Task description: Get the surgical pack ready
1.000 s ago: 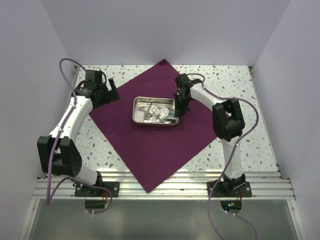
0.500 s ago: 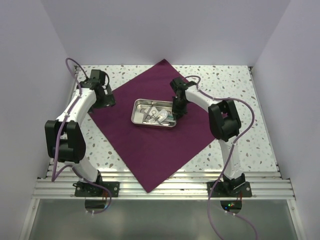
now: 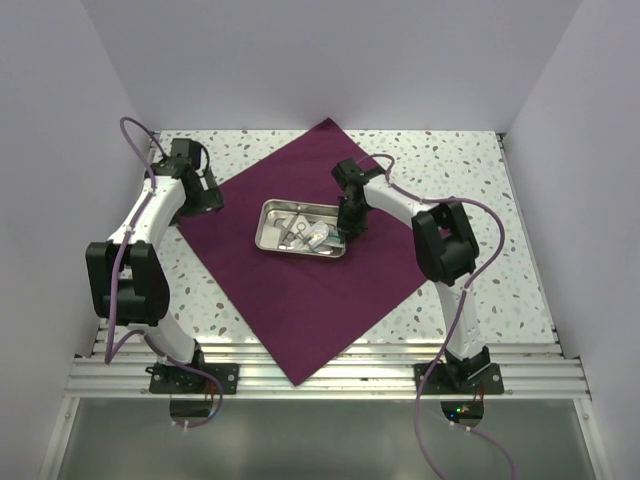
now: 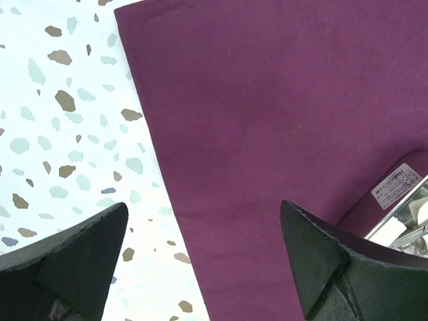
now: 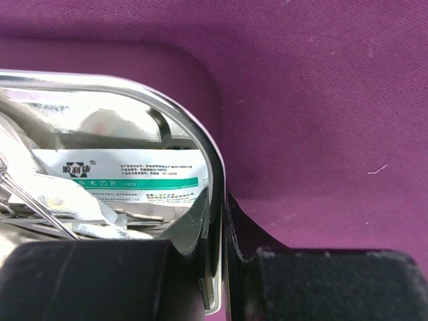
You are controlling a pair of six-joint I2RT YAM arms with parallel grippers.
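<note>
**Right Arm Grips Tray Rim on Spread Surgical Drape**

A deep purple surgical pack drape lies flat and fully open on the speckled desk. It is turned like a diamond, with one corner pointing at the arms' bases and the opposite corner toward the back wall. A steel tray sits on the cloth just behind its middle, with a jumble of metal instruments inside and a white packet printed with a green stripe.

The right gripper is at the tray's right end. In the wrist view its jaws are clamped on the tray's rim, one finger inside the wall and the other outside against the purple fabric.

The left gripper hangs over the drape's left side, near the corner. Its jaws stand wide apart and hold nothing. From the left wrist, one finger shows over the bare desk and the other over the cloth, so the drape's edge runs between them. A corner of the tray with a small white barcode sticker shows at the right edge of that view. The left fingers do not touch the cloth.
</note>
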